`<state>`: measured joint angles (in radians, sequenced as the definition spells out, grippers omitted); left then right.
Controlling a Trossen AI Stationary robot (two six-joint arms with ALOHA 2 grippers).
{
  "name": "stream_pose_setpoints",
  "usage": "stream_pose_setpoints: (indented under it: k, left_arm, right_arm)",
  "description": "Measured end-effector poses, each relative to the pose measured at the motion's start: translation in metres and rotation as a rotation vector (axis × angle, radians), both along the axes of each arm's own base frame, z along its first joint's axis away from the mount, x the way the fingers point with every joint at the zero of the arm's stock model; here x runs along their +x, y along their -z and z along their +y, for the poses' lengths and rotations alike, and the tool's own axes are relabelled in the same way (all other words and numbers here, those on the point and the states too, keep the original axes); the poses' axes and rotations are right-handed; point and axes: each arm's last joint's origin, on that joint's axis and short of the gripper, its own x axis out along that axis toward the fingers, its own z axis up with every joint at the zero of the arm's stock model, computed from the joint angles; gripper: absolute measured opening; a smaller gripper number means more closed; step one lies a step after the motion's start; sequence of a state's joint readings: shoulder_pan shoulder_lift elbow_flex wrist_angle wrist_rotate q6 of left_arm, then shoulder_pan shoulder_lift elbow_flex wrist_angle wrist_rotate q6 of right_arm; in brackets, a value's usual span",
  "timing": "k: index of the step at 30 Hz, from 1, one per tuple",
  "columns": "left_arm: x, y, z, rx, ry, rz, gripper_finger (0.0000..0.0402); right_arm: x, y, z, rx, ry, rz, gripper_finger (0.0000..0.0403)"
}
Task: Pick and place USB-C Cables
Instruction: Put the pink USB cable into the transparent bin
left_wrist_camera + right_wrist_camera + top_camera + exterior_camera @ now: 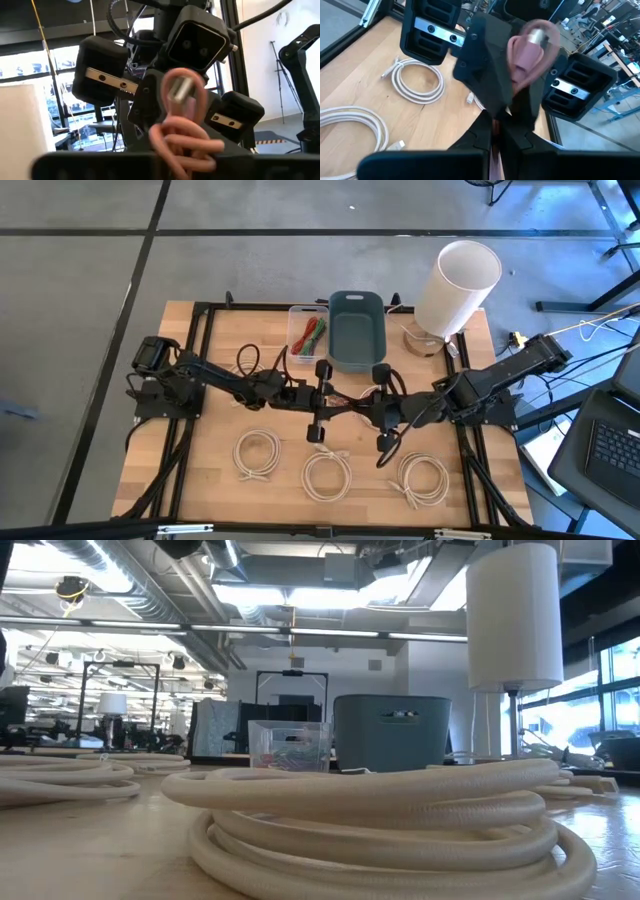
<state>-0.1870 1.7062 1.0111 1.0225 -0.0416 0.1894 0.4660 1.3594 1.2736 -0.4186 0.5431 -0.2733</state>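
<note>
Pinkish-brown cable bundle (182, 125) mid-air over surface (200, 470) centre, clamped between my left pincer (318, 402) and right pincer (383, 405). Risk: releasing out of sync, bundle drops short of grey bin (357, 332).

The bench (215, 420) is a light wooden top edged by a black frame. Along its near side lie three cream-white coiled cables in a row: the left coil (257, 454), the middle coil (327, 474) and the right coil (422, 479), each apart from the next. At the far edge, near the middle, stands a grey-blue bin (357, 330), and touching its left side is a clear plastic box (306, 333) holding red and green cable bundles. Farther right at the far edge stands a white cylindrical lamp (456, 288) on a round wooden base (420, 340).
</note>
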Motion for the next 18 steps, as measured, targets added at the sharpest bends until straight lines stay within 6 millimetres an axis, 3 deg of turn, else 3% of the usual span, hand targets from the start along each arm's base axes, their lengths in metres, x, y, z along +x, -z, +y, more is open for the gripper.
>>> stream_pose_setpoints:
  k: [4, 10, 14, 18]
  left_arm:
    - [0.000, 0.000, 0.001, 0.009, 0.022, -0.003, 0.0020]
    - [0.000, 0.001, -0.001, 0.019, 0.050, 0.007, 0.0010]
    - [0.001, 0.002, -0.001, 0.017, 0.046, 0.019, 0.0013]
    - [-0.001, 0.002, 0.001, 0.015, 0.007, 0.062, 0.0014]
  right_arm:
    - [0.000, 0.000, 0.000, 0.002, -0.003, 0.000, 0.0051]
    - [-0.001, 0.002, 0.002, -0.018, -0.091, 0.037, 0.0147]
    - [-0.003, 0.002, 0.001, -0.053, -0.038, 0.041, 0.0198]
    - [-0.018, 0.007, 0.001, -0.152, 0.031, 0.117, 0.0225]
